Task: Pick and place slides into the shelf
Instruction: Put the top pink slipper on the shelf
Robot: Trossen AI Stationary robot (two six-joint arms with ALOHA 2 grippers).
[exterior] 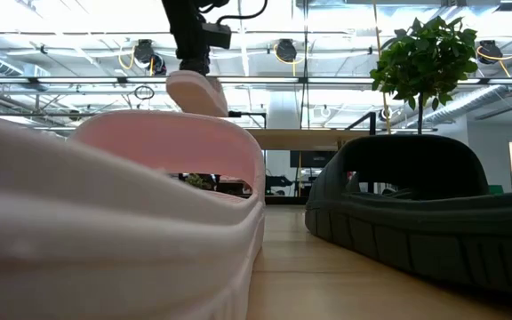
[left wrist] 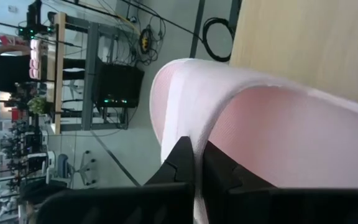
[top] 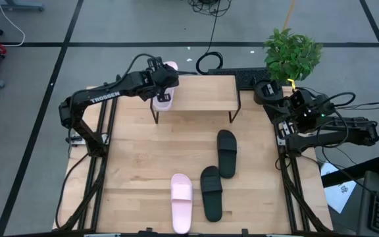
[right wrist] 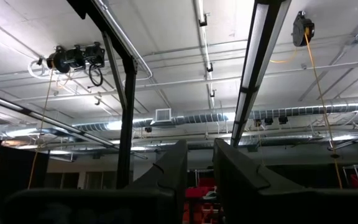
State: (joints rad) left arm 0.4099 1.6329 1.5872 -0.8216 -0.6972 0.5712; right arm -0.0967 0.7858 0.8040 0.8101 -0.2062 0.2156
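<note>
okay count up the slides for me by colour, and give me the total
Light pink slides: 2, one lying on the table, one held by the left gripper at the shelf's left end.
Black slides: 2, both on the table.
Total: 4 slides.

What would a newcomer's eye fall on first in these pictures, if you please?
First, the left gripper holding one light pink slide sandal at the left end of the small light wood shelf with black legs. Next, three slides lying on the wooden table in front: a second light pink slide and two black slides. The right gripper waits at the table's right edge.
</note>
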